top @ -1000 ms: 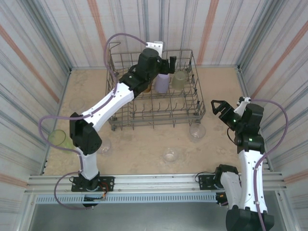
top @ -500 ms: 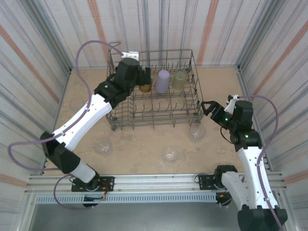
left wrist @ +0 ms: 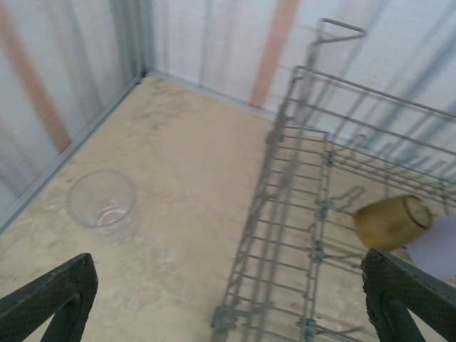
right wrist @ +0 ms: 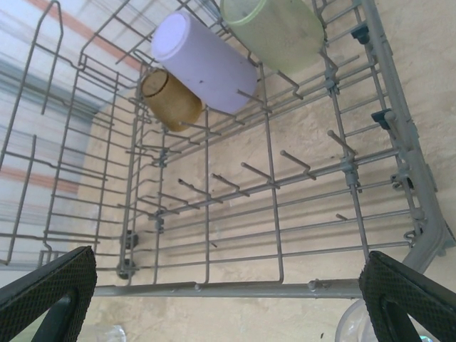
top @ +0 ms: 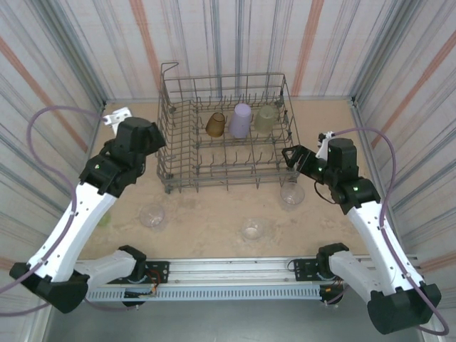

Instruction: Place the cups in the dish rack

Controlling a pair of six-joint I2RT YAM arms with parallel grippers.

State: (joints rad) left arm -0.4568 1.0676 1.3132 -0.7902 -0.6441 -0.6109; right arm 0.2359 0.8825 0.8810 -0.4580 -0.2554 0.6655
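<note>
Ahead-left of the left gripper, wide open and empty, stands a clear cup; ahead of the right gripper, equally spread and empty, sits the dish rack.

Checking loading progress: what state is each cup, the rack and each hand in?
dish rack: partly loaded
amber cup: in the rack, on its side
lavender cup: in the rack, base up, tilted
yellow-green cup: in the rack, tilted on tines
right clear cup: upright on the table
middle clear cup: upright on the table
left clear cup: upright on the table
left hand: open, empty
right hand: open, empty
</note>
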